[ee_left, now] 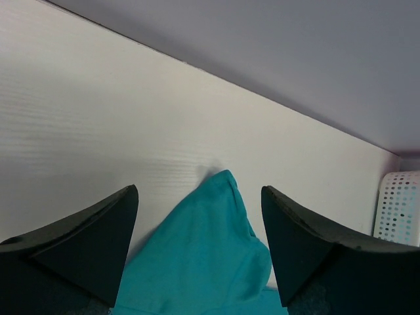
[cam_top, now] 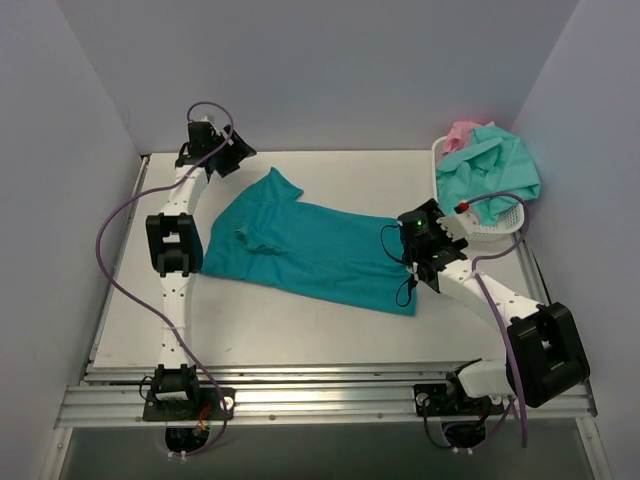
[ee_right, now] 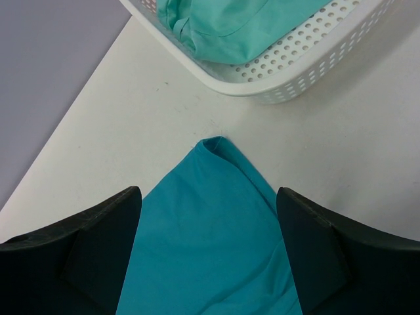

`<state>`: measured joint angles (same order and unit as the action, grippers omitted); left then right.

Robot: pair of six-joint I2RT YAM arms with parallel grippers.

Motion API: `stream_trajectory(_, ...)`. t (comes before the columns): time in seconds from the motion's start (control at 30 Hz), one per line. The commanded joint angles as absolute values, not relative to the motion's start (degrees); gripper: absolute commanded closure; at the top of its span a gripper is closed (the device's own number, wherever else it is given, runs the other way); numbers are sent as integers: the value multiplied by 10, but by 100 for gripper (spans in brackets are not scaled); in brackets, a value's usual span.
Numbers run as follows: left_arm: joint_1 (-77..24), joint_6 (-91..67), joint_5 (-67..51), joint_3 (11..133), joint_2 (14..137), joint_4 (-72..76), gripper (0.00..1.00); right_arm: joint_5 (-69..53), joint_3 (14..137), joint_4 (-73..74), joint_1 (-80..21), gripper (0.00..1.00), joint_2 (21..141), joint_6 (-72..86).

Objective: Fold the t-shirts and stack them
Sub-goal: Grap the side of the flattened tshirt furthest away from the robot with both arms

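Observation:
A deep teal-blue t-shirt [cam_top: 310, 250] lies spread across the middle of the table. My left gripper [cam_top: 232, 152] is open at the far left, just beyond the shirt's far sleeve tip. In the left wrist view that sleeve [ee_left: 210, 256] lies between and below the open fingers of the left gripper [ee_left: 199, 197]. My right gripper [cam_top: 432, 228] is open over the shirt's right far corner. In the right wrist view that folded corner [ee_right: 210, 230] lies between the open fingers of the right gripper [ee_right: 209, 197]. Neither gripper holds cloth. A mint-green t-shirt [cam_top: 495, 165] and a pink one [cam_top: 462, 132] sit in the basket.
A white perforated basket [cam_top: 500, 228] stands at the far right, just beyond my right gripper; its wall [ee_right: 308, 65] and the mint-green shirt [ee_right: 223, 20] fill the top of the right wrist view. Grey walls enclose the table on the back and both sides.

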<state>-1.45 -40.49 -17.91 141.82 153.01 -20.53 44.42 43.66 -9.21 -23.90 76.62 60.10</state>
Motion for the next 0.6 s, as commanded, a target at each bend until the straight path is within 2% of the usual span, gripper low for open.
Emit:
stream_trajectory(0.0,-21,-382,-214,1469,1568,-238,16,439,427,-117,-228,21,770,590)
stream_trajectory(0.27,-67,-323,-202,1533,1607,-306,15,424,406,-123,-214,21,742,584)
stream_trajectory(0.57,-110,-297,-183,1535,1614,-334,15,422,377,-110,-206,21,688,585)
